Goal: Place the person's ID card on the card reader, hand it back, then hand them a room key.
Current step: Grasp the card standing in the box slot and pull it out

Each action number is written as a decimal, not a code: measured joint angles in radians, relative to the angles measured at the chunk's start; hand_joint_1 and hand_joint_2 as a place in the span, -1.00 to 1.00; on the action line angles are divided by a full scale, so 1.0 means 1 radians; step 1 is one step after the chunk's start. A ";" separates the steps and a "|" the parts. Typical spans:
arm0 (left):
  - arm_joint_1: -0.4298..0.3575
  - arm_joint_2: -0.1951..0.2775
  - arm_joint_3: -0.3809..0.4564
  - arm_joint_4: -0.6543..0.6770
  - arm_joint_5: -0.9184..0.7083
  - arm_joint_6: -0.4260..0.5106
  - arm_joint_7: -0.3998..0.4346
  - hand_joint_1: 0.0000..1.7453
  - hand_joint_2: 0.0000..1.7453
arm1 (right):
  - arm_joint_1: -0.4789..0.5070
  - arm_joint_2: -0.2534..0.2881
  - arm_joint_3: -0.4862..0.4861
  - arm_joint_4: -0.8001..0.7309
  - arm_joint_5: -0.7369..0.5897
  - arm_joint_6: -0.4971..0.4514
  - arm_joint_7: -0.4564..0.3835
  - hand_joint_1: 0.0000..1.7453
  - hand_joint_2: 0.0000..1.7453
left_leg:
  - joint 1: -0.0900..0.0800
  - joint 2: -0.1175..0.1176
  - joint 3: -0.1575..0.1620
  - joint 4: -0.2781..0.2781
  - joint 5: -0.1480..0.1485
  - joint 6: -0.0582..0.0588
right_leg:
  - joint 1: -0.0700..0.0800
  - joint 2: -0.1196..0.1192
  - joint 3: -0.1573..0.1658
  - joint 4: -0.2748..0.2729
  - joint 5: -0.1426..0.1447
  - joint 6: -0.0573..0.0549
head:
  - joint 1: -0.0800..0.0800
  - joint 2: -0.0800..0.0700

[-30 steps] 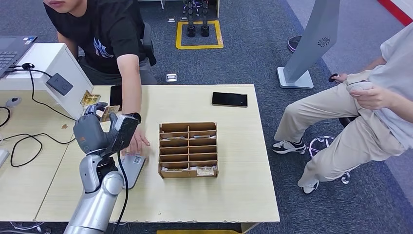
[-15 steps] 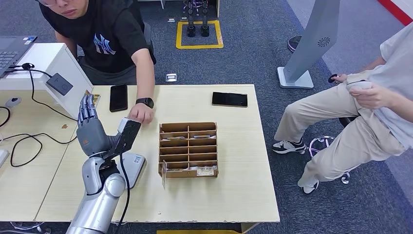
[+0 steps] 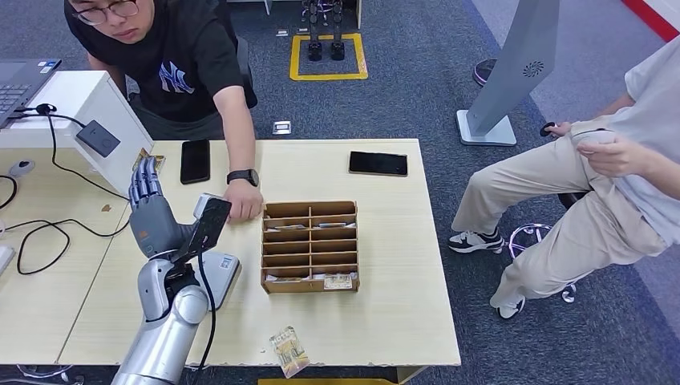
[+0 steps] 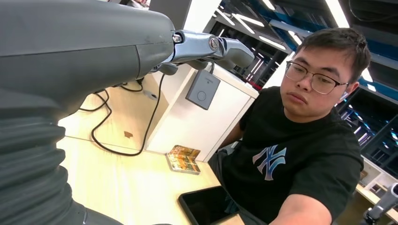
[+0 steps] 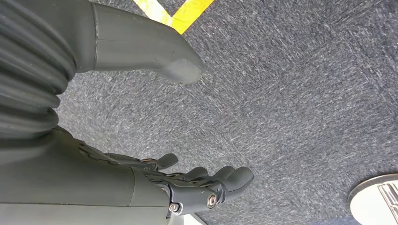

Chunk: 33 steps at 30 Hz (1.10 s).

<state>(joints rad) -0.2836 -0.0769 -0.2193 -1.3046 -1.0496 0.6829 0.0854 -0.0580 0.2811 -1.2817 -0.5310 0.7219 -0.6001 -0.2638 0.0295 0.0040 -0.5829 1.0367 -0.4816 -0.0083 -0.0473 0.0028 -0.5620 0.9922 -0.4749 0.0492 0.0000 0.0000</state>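
Observation:
My left hand (image 3: 148,210) is raised above the table's left part with its fingers straight up and apart, and it holds nothing; its fingers (image 4: 206,47) point toward the white box. A patterned card (image 3: 289,351) lies at the table's front edge, away from my hand. The white card reader (image 3: 218,271) sits on the table just behind my forearm. The person's hand (image 3: 244,205) rests by the cardboard key organizer (image 3: 309,245), whose slots hold several cards. My right hand (image 5: 197,187) hangs over the carpet, loosely open with nothing in it.
A white box (image 3: 88,104) with a grey pad (image 3: 98,138) stands at the left, with cables beside it. A patterned packet (image 3: 152,163) and a black phone (image 3: 195,160) lie near it. Another phone (image 3: 378,163) lies at the back. A second person (image 3: 609,168) sits to the right.
My left hand held a card a second ago; its fingers have since spread and it holds nothing. A card now lies at the table's front edge. The person's hand moved back toward the organizer.

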 joint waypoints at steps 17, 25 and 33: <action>0.000 -0.006 0.000 0.000 0.033 0.000 -0.023 -1.00 1.00 | 0.000 0.000 0.000 0.000 -0.003 0.000 0.001 -1.00 1.00 | 0.000 0.000 0.000 0.000 0.000 0.000 | 0.000 0.000 0.000 0.000 0.000 0.000 | 0.000 0.000; 0.000 -0.006 0.000 0.000 0.034 0.000 -0.023 -1.00 1.00 | 0.000 0.000 0.000 0.000 -0.003 0.000 0.001 -1.00 1.00 | 0.000 0.000 0.000 0.000 0.000 0.000 | 0.000 0.000 0.000 0.000 0.000 0.000 | 0.000 0.000; 0.000 -0.006 0.000 0.000 0.034 0.001 -0.023 -1.00 1.00 | 0.000 0.000 0.000 0.000 -0.005 0.000 -0.002 -1.00 1.00 | 0.000 0.000 0.000 0.000 0.000 0.000 | 0.000 0.000 0.000 0.000 0.000 0.000 | 0.000 0.000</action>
<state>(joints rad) -0.2837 -0.0824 -0.2193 -1.3046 -1.0159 0.6838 0.0622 -0.0582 0.2811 -1.2814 -0.5310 0.7167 -0.5998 -0.2653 0.0295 0.0040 -0.5830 1.0367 -0.4816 -0.0083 -0.0473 0.0028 -0.5623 0.9922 -0.4749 0.0492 0.0000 0.0000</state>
